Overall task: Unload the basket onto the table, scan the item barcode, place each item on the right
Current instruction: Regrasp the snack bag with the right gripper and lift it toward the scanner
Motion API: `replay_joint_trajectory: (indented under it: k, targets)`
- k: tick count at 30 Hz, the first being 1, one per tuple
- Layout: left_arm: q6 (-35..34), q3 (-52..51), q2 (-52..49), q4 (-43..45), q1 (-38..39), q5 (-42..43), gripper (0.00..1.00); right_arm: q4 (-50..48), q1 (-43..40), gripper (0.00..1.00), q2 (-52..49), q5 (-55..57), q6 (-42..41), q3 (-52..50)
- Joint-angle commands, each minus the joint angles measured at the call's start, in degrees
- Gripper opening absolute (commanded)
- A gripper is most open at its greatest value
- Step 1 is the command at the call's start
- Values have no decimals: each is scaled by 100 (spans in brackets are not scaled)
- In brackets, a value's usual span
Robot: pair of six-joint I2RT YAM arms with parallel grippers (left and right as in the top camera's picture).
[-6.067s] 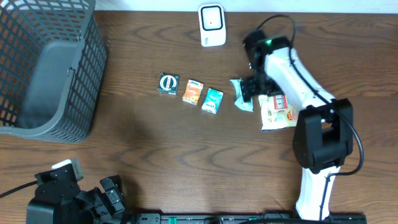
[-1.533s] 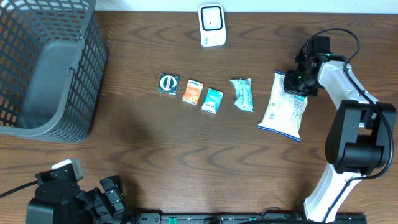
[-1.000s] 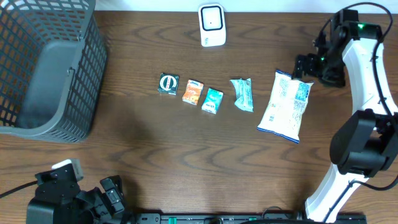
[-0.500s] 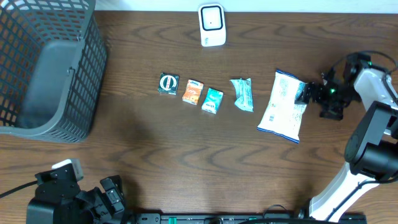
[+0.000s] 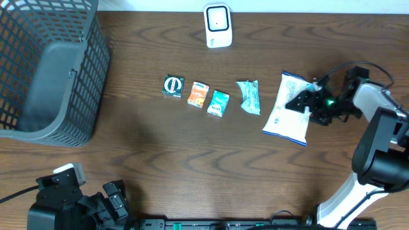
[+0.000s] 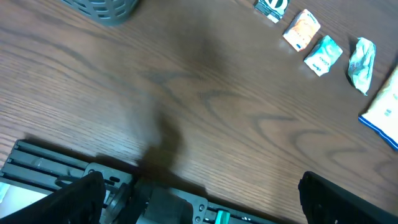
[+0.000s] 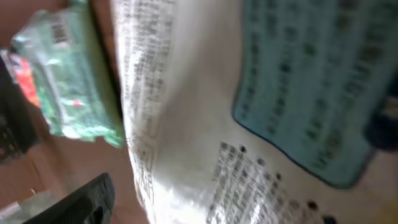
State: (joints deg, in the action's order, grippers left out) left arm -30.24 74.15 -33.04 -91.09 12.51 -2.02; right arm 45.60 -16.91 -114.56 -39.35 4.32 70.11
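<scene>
A large white and blue snack bag (image 5: 289, 112) lies flat on the table at the right. My right gripper (image 5: 307, 104) reaches over its right edge from the right, jaws open astride it. In the right wrist view the bag (image 7: 205, 93) fills the frame with small print and a blue panel, and bare table shows between one dark finger (image 7: 81, 202) and the bag's edge. The white scanner (image 5: 218, 25) stands at the back centre. My left gripper (image 6: 205, 202) hangs wide open and empty over the table's front edge.
A row of small packets lies mid-table: dark green (image 5: 172, 85), orange (image 5: 198, 94), teal (image 5: 218, 103) and a crumpled light green wrapper (image 5: 249, 97). A grey mesh basket (image 5: 45, 70) stands at the far left. The left arm (image 5: 70, 204) rests at the front left.
My right arm came down from the back right and its gripper moved left onto the bag's right edge. The bag's lower end shifted slightly left. The left arm stayed still.
</scene>
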Motion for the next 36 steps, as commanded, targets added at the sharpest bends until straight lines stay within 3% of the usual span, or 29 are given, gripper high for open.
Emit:
replay_joint_trajectory:
  k: [1,2,3,7,14,22,29,36]
  targets:
    - [-50,0,-4,4,-22,-37,98,-415,208,83,-310,422,-61,-629]
    - [-50,0,-4,4,-22,-37,98,-481,240,71,-310,422,-63,-686]
    - [-50,0,-4,4,-22,-37,98,-490,271,46,-310,420,-66,-699]
    - [-50,0,-4,4,-22,-37,98,-428,273,1,-306,-2,-107,-612]
    - [-50,0,-4,4,-22,-37,98,85,177,1,-275,-1840,-79,146]
    - [-50,0,-4,4,-22,-37,98,1766,466,1,682,-1947,662,1362]
    - [-50,0,-4,4,-22,-37,97,1803,914,1,2031,-2063,872,1408]
    - [-50,0,-4,4,-22,-37,98,1565,1526,1,2780,-3154,1375,1408]
